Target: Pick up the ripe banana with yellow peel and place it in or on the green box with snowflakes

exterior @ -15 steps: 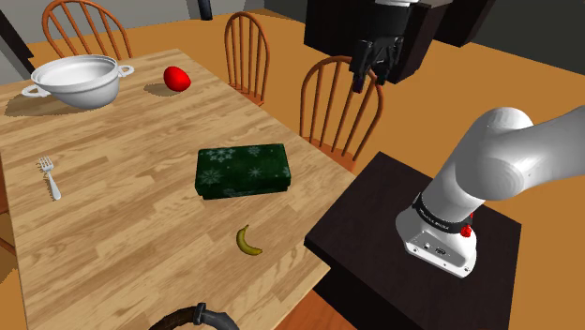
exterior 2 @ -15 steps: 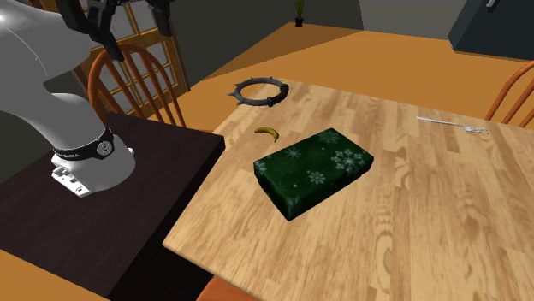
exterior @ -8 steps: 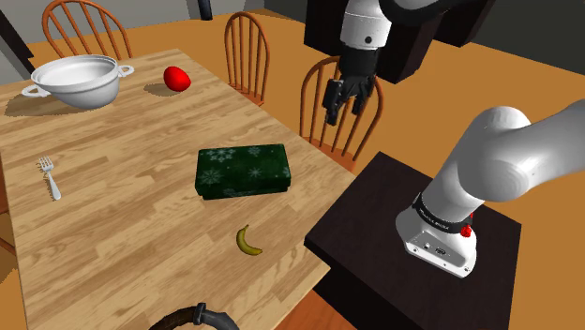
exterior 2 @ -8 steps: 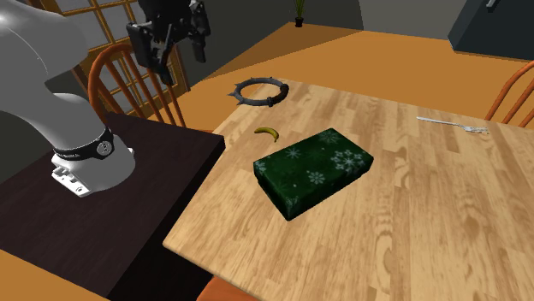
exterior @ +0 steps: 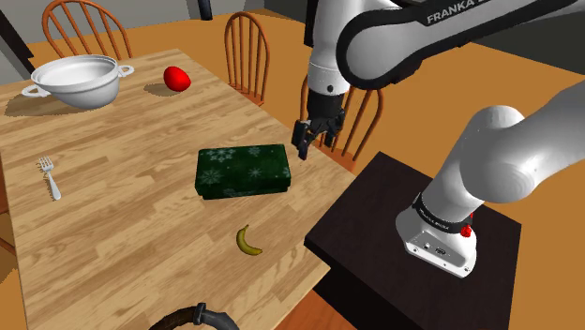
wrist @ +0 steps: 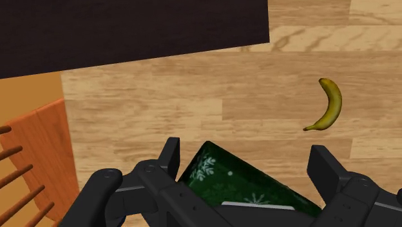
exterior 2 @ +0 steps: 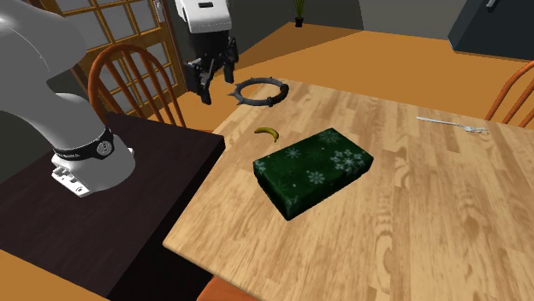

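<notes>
Over the edge of the wood-plank counter (exterior: 122, 216), the hand (exterior: 307, 141) hangs empty, fingers spread wide. The green snowflake box (exterior: 242, 170) lies just beneath it. The banana (exterior: 247, 241) rests on bare planks nearby, apart from the box. Wooden chairs (exterior: 246, 47) stand on an orange floor (exterior 2: 282, 51).

A wooden table (exterior: 112, 234) fills the left and middle of the shoulder view. Along its far edge stand one chair (exterior: 94, 28) at upper left, another chair (exterior: 246, 52) at top middle and a third chair (exterior: 377, 105) right of middle. The floor (exterior: 169, 33) is orange-brown. In the second exterior view a lattice window (exterior 2: 128, 21) sits at upper left, a grey wall (exterior 2: 402, 15) at the top and a dark cabinet (exterior 2: 501, 26) at upper right.
</notes>
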